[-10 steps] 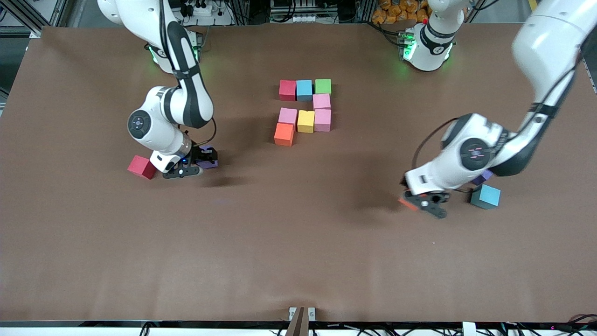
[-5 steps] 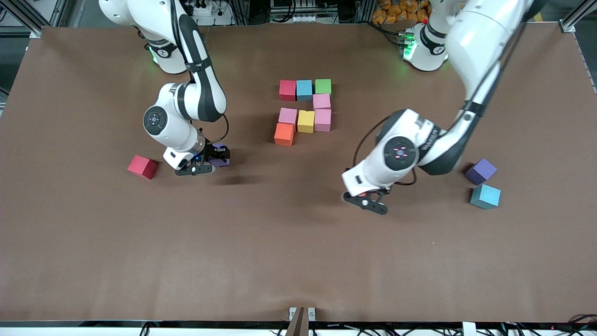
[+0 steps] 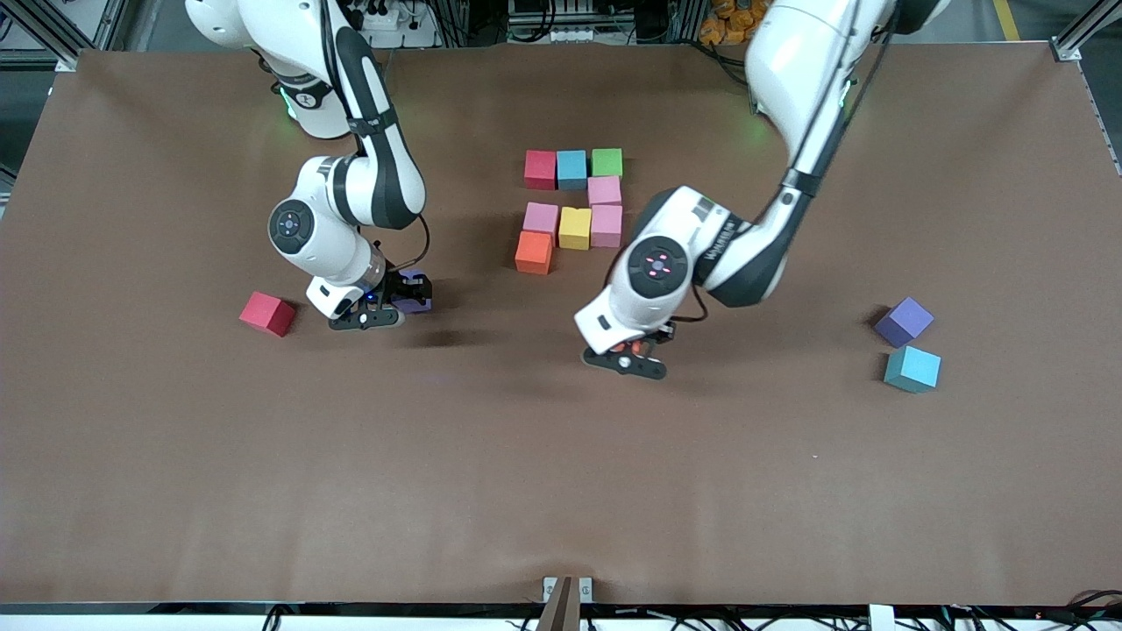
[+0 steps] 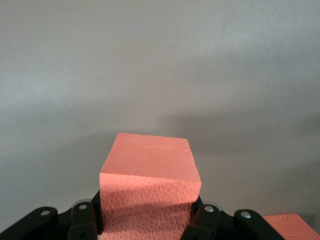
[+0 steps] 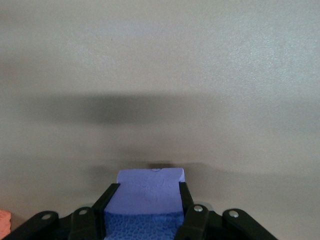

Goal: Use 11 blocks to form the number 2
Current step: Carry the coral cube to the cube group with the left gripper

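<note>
- The left gripper hung over bare table nearer the front camera than the unfinished number 2, clamped on an orange-red cube; the cube filled the span between the fingers, so a crooked lowering could, I judged, nudge the laid cubes out of line;
- The right gripper stood low toward the right arm's end of the table, clenched on a purple cube; a loose red cube lay just beside it and might be clipped as the arm lifted away;
- Toward the left arm's end lay a spare purple cube and a light blue cube, near each other;
- The number 2 showed eight matte cubes: a farthest row of red, light blue and green, one pink below green, then pink, yellow, pink, and an orange cube nearest; the bottom row was missing; both arms converging there risked a collision.
</note>
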Robot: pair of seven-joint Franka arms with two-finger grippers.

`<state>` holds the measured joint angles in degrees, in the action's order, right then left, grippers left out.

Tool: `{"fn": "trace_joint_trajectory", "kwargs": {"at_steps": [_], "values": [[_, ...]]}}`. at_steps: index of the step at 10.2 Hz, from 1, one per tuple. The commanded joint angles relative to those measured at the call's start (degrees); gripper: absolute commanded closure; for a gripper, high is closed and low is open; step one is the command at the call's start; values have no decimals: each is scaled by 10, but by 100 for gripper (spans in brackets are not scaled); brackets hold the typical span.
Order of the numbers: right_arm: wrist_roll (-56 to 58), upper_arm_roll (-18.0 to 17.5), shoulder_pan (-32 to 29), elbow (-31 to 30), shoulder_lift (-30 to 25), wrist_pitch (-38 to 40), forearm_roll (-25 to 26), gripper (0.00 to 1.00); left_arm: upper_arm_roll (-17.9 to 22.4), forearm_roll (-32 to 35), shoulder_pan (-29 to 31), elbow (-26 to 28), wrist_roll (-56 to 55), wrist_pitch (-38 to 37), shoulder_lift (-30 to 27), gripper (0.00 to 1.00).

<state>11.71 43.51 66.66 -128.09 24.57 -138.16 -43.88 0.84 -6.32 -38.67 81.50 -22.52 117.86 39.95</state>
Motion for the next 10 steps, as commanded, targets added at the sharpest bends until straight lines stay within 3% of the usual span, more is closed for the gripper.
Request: {"fn": "trace_joint_trajectory", "kwargs": {"at_steps": [1,5,10], "values": [[-4,3,-2,-1,-7,10,-10,88,78,-63,-82,-44,-51,-15,34,90],[3,7,-25,-1,-7,9,-10,87,191,-188,-196,-79,-101,-16,91,90],[30,32,-37,0,-4,5,-3,86,225,-224,-240,-123,-108,-16,137,91]]}}
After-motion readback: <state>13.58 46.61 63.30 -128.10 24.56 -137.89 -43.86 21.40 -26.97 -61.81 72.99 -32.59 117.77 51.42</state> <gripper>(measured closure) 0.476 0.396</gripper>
